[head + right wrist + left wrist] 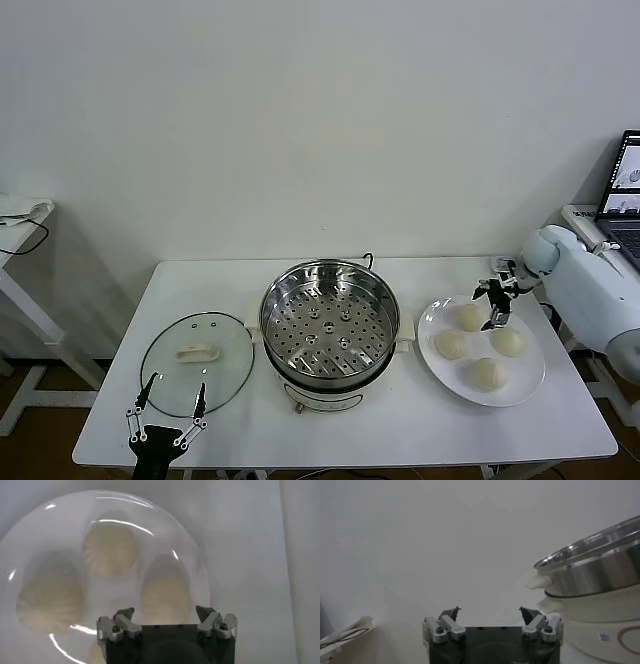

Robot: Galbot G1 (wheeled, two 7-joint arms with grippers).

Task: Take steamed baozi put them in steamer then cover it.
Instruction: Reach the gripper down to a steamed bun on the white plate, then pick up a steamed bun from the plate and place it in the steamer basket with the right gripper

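Four cream-white baozi lie on a white plate [530, 385] at the right: one at the back [469, 316], one at the left [451, 344], one at the right [508, 342], one at the front [486, 374]. My right gripper [492, 307] hovers open just above the plate, between the back and right buns. In the right wrist view it [165, 613] sits over one baozi [166, 594], jaws wide apart. The steamer [330, 330] stands empty mid-table. The cover [197, 362] lies flat at the left. My left gripper [167, 400] is open near the table's front edge by the cover.
A laptop [624, 195] stands on a side surface at the far right. A small white table [20, 225] stands at the far left. In the left wrist view the steamer's steel wall [600, 570] and white base show close beside the left gripper [490, 613].
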